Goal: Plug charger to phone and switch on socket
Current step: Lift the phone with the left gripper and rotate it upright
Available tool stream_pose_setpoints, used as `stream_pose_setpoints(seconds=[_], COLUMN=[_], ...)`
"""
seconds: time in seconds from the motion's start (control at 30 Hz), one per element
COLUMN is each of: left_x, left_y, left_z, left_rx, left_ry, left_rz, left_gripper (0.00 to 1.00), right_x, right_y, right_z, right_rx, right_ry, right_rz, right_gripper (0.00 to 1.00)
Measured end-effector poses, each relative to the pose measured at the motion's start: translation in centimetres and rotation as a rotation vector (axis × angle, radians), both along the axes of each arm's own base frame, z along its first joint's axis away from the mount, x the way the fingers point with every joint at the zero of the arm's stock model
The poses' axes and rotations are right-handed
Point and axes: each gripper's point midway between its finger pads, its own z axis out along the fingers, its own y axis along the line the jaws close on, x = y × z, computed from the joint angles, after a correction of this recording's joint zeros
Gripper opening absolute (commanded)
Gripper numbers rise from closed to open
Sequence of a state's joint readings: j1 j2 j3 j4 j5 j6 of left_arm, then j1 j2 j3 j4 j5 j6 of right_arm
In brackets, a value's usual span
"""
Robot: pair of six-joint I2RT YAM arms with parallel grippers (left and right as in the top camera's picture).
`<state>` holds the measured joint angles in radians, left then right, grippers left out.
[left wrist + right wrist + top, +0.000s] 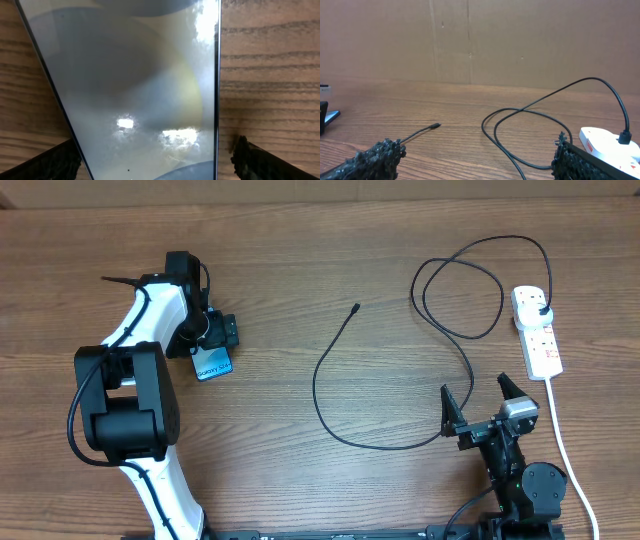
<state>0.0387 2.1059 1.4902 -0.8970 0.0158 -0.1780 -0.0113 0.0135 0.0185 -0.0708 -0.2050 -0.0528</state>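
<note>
- Left gripper [155,162], wide open and empty, is straddling the slim blue-white phone [135,75]: slick, fragile, pinch its edges [218,75].
- Right gripper [478,402] is gaping empty; limp thin black charger cable [316,380]: grip behind its tip [356,307].

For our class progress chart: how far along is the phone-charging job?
Done: the charger is plugged into the socket. In hand: the left tool stands open astride the phone, not gripping; the right tool is open, empty. Left: plug in the connector tip, lying loose on the table apart from the phone; whether the socket's switch is on cannot be told.
</note>
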Motion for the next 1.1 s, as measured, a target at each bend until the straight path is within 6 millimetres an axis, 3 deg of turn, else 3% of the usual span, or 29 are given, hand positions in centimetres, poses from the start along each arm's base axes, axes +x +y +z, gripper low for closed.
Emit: stream_pose_setpoints(seconds=[0.7, 0.93, 1.1], left_x=[-1.3, -1.4, -1.6], left_y=[-0.4, -1.9, -4.3], left_z=[0.0, 0.0, 0.0], left_rx=[-0.006, -0.006, -0.007], left_ry=[0.054, 0.059, 0.062], left_rz=[0.043, 0.033, -0.028], left_gripper=[0.94, 0.89, 0.88], right_x=[0.0, 0.0, 0.0], right_y=[0.0, 0.0, 0.0], right_z=[0.0, 0.0, 0.0], right_rx=[0.0, 0.001, 0.0], right_ry=[0.0, 0.0, 0.0], right_rz=[0.0, 0.0, 0.0], right_gripper=[1.0, 1.0, 1.0])
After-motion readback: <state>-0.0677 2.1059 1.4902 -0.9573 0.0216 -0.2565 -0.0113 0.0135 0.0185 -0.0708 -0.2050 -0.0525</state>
